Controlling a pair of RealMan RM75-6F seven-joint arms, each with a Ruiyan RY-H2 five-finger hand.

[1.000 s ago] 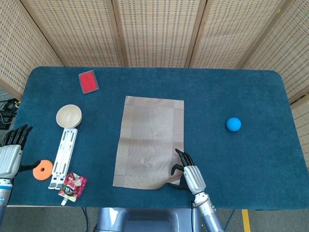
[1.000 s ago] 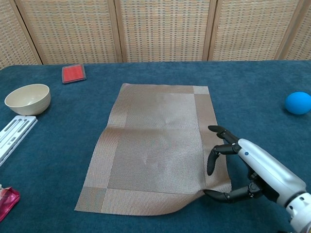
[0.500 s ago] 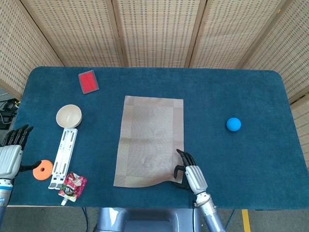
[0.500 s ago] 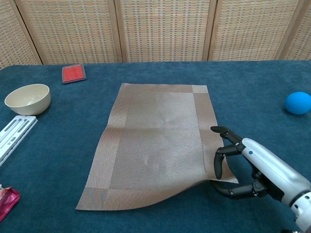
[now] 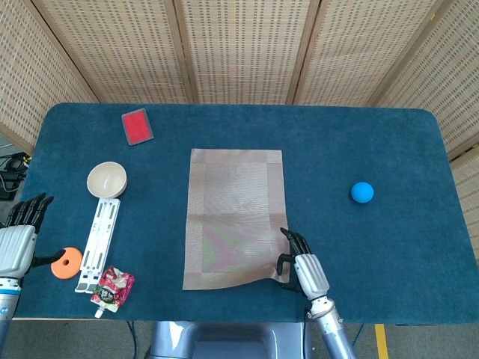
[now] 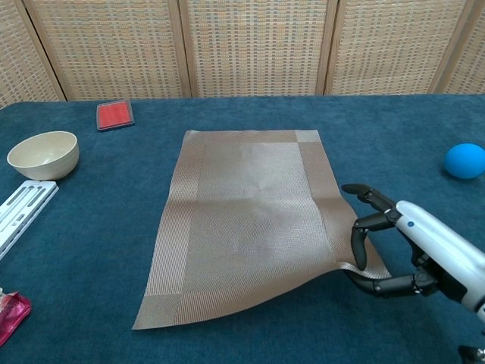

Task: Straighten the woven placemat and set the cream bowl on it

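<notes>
Chest view: right robot hand (image 6: 394,254) pinches placemat (image 6: 246,220) corner.

Bright, even overhead light, soft faint shadows, both views sharp without glare.

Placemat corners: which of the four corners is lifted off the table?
The near right corner of the woven tan placemat, pinched by the right robot hand. The other three corners lie flat on the blue cloth.

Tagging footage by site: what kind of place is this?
Likely a robot lab or test setup, not a home: a table covered in blue felt, woven screens behind it, and unrelated props like a blue ball.
</notes>
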